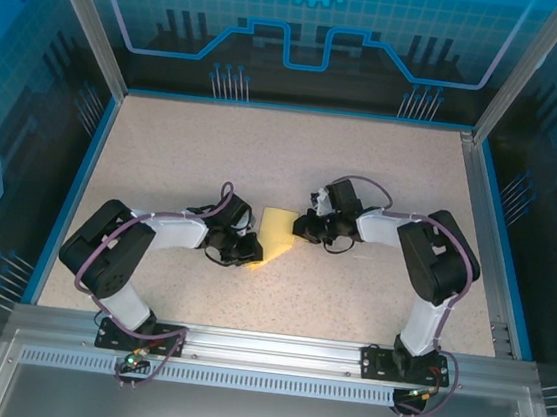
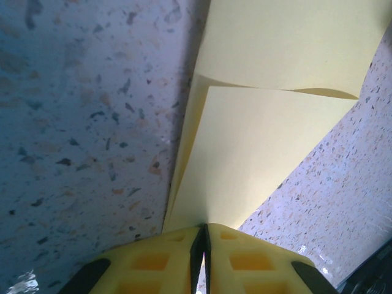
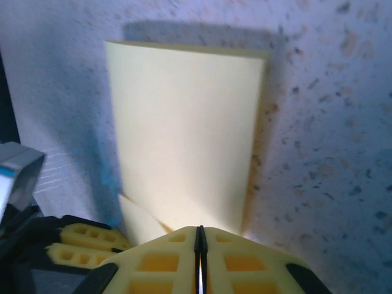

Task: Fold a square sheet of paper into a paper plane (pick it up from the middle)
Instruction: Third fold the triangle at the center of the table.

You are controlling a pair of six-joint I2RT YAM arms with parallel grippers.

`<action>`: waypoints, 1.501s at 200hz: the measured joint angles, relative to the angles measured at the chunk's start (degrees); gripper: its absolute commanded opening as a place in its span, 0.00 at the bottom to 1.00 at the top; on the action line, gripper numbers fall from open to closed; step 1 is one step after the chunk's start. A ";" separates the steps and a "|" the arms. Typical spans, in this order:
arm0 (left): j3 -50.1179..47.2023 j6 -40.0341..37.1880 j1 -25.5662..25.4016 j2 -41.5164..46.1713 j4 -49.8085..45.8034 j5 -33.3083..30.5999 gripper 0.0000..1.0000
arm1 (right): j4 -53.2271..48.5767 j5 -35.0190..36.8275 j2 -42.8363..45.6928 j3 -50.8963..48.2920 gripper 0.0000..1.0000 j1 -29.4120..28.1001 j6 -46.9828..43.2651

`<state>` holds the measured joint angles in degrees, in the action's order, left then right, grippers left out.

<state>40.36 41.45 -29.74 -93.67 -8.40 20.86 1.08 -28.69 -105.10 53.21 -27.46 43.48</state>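
Note:
The square sheet of paper (image 1: 278,231) is yellow and lies folded near the middle of the table between the two arms. In the left wrist view the sheet (image 2: 263,153) shows layered flaps with a diagonal fold edge, running into the tips of my left gripper (image 2: 205,229), whose jaws are pressed together on its corner. In the top view my left gripper (image 1: 253,254) sits at the sheet's lower left. My right gripper (image 1: 299,229) is at its right edge. Its jaws (image 3: 199,231) stand together at the near edge of the sheet (image 3: 184,135).
The speckled table (image 1: 383,170) has a blue rim and glass walls around it. My left gripper's yellow fingers (image 3: 79,245) appear low on the left in the right wrist view, close to the right gripper. Open tabletop lies behind the sheet.

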 measured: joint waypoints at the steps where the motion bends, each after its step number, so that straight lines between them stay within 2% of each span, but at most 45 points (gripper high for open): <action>1: 0.00 0.00 0.00 0.00 0.00 0.00 0.15 | 0.02 0.02 0.13 0.00 0.13 0.00 -0.02; 34: 0.04 0.00 0.00 0.00 -0.02 0.00 0.15 | 0.24 -0.04 2.99 0.26 0.13 -2.08 -0.22; 83: 0.07 0.00 0.00 0.00 -0.04 0.00 0.15 | 3.45 -0.04 -1.18 -0.35 0.11 -7.56 2.03; 153: 0.09 -0.55 0.00 0.00 -0.11 0.00 0.15 | 6.43 -0.72 -2.91 -3.06 0.10 -5.81 3.04; 216: 0.09 -0.90 0.00 0.02 -0.13 0.00 0.15 | 5.33 -0.17 -2.01 -3.34 0.13 -0.85 2.60; 255: 0.09 -0.90 0.00 0.09 -0.13 0.00 0.16 | 1.62 1.92 0.44 -2.97 0.14 -1.40 1.64; 300: 0.11 -0.92 0.00 0.20 -0.20 -0.02 0.16 | -0.09 2.23 2.08 0.74 0.14 -5.25 1.29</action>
<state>40.47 40.53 -29.74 -93.47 -8.60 20.84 0.99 -26.46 -103.02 53.95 -32.71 44.77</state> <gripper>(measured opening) 0.160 0.146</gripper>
